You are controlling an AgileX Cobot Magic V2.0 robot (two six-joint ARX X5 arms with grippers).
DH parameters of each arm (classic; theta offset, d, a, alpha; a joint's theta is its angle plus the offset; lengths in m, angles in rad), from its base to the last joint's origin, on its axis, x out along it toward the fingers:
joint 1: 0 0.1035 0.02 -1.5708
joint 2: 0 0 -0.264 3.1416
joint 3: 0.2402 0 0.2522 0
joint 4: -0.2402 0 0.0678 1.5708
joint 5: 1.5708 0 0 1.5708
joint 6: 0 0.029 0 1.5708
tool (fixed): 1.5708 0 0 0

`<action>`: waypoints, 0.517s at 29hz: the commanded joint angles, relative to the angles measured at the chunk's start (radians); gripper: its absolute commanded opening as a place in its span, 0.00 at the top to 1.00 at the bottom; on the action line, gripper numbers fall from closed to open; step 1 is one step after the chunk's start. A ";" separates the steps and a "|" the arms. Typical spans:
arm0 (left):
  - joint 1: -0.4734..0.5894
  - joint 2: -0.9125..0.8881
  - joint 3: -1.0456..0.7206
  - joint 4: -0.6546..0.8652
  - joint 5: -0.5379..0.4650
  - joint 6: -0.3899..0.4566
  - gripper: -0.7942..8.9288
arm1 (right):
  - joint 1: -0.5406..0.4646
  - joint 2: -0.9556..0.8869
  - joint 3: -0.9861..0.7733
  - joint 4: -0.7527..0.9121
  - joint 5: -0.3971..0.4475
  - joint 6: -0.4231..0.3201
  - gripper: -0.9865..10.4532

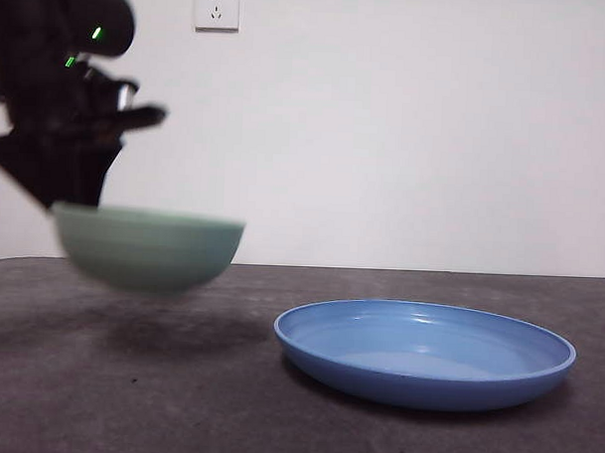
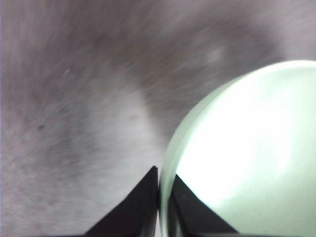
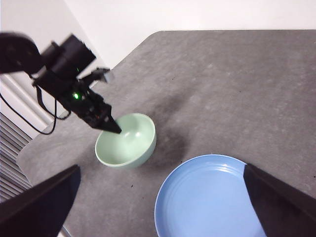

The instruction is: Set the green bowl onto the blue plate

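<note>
Front view has the left gripper [image 1: 85, 204] pinching the green bowl [image 1: 148, 246] by its rim and carrying it clear of the table [image 1: 98, 398], so we're mid-transport. The blue plate [image 1: 424, 352] is sitting off to the bowl's side, empty. Next I'd guess swing over it, then lower gently. Right gripper [image 3: 158, 207] is waiting, jaws spread wide.

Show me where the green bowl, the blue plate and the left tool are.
green bowl [image 1: 148, 249], front view, on its ridged outer side.
blue plate [image 1: 426, 388], front view, on its outer rim wall.
left tool [image 2: 159, 190], left wrist view, at the bowl rim it grips.
</note>
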 commanded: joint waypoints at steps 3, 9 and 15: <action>-0.098 0.022 0.133 -0.002 0.081 -0.074 0.90 | 0.004 0.003 0.017 0.006 0.001 -0.010 0.38; -0.257 0.152 0.289 -0.005 0.082 -0.103 0.90 | 0.004 0.003 0.017 0.006 0.001 -0.010 0.38; -0.359 0.316 0.410 -0.002 0.081 -0.103 0.90 | 0.004 0.003 0.017 0.006 0.001 -0.011 0.38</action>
